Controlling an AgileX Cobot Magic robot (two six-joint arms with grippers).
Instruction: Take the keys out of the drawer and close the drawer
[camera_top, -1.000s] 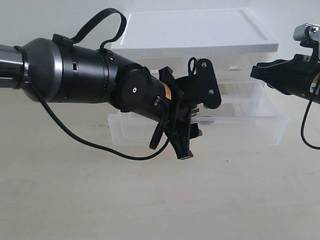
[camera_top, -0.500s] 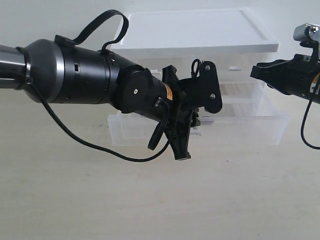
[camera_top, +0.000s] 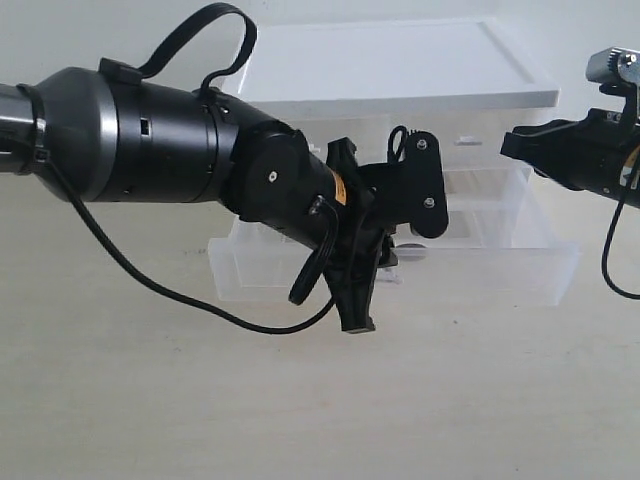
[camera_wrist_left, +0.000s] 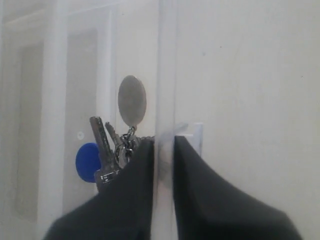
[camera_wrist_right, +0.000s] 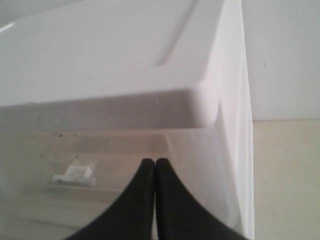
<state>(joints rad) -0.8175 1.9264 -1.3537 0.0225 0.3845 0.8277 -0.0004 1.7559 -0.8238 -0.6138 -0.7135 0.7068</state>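
The left gripper (camera_wrist_left: 165, 141) has its fingers pressed almost together astride the front wall of the open drawer (camera_top: 500, 275), beside its white tab (camera_wrist_left: 196, 131). The keys (camera_wrist_left: 116, 150) lie inside the drawer against that front wall, just beside the inner finger, and do not appear to be gripped.

The likely risk is that the pinch is on plastic. Lifting would then tip or drag the drawer, or the whole storage box (camera_top: 400, 70), and leave the keys behind.

The left arm reaches in from the left edge of the bench (camera_top: 300, 420), wrist bent so the fingers point down at the drawer's front middle. The right gripper (camera_wrist_right: 155, 163), pressed together and empty, hovers by the box's right side, toward the bench's far edge.
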